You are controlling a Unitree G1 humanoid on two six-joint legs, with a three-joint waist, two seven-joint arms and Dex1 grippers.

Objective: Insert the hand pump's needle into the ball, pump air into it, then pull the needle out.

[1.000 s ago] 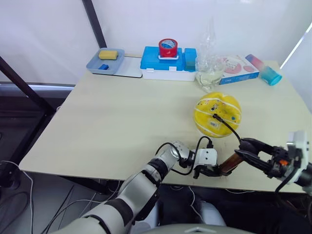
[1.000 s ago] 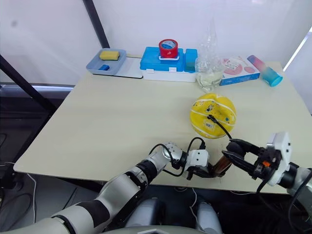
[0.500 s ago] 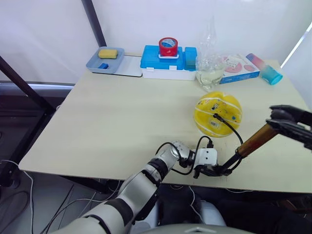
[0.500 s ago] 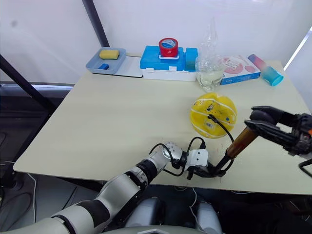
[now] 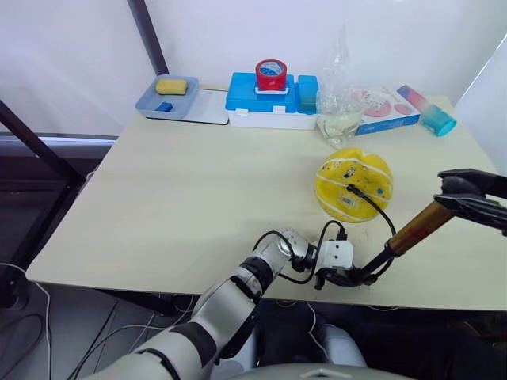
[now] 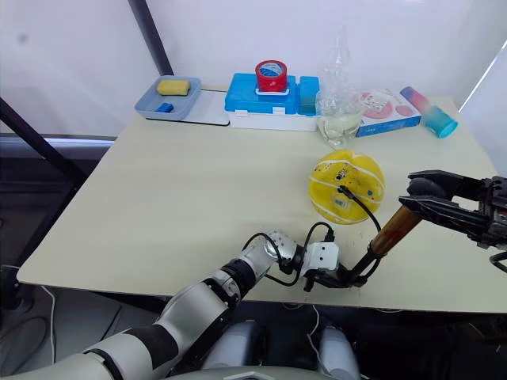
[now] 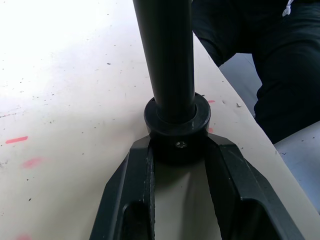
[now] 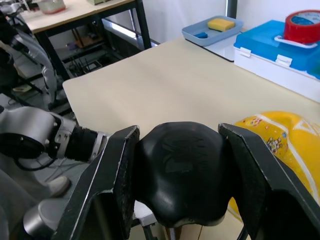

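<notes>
Between your two claws, the slim bronze-brown metal hand pump (image 5: 417,228) slants up from the beige table (image 5: 198,198). Your left gripper (image 5: 346,276) is clamped on its black base cap; your right gripper (image 8: 175,175) is closed around its black handle. Just beyond the left claw sits the yellow dotted ball (image 5: 353,186), the pump's thin black hose plugged into it.

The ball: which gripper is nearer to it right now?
Left. The right gripper holds the hand pump handle high above the table; the left gripper clamps the pump's base at the table's near edge, below the ball.
</notes>
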